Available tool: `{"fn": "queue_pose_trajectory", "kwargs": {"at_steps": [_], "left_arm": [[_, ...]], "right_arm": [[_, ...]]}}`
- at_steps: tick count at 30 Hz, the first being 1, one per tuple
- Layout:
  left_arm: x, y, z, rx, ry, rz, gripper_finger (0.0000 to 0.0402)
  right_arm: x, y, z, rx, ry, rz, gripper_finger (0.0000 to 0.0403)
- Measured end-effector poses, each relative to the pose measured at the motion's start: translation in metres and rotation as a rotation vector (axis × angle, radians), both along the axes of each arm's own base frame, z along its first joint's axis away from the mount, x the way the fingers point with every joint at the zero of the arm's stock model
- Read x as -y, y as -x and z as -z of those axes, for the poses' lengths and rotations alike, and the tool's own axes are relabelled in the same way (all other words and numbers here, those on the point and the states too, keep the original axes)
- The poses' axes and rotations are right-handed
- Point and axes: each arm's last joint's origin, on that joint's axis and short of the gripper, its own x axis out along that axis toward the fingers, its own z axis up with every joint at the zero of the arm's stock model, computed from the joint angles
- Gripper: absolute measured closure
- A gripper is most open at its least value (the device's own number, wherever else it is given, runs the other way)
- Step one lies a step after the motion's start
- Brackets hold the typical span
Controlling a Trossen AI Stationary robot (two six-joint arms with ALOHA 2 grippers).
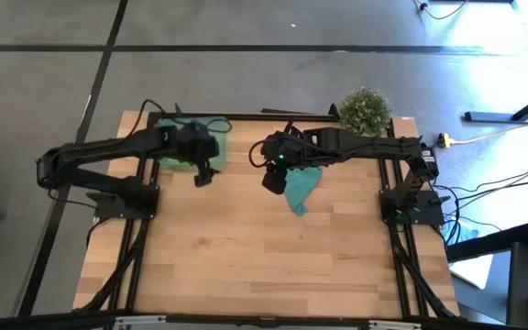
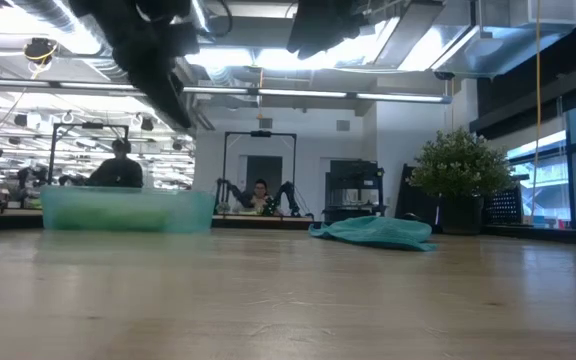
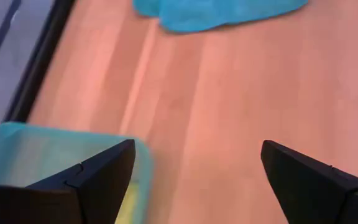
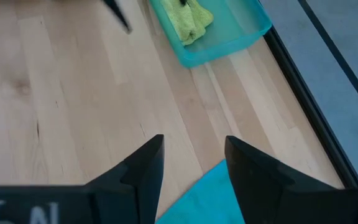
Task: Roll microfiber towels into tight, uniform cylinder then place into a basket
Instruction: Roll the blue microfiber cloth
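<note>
My left gripper (image 1: 203, 175) hangs open over the basket (image 4: 238, 34) holding one lime-green towel (image 4: 190, 18); my right gripper (image 1: 274, 180), open, hovers above one teal towel (image 1: 299, 187).

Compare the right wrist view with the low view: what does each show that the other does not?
Only the right wrist view shows the lime-green towel lying in the basket, and the open right pincer above the teal towel. Only the low view shows the potted plant and people in the room behind. Both show the basket, the teal towel and the wooden table.
</note>
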Motion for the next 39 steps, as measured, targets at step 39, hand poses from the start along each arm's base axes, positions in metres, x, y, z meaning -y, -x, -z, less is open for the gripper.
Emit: {"fn": "queue_pose_trajectory", "kwargs": {"at_steps": [39], "left_arm": [[0.023,-0.033,0.018,0.036,0.170,-0.175,0.0058]], "right_arm": [[0.066,0.066,0.203,-0.400,-0.524,0.476,0.0231]]}}
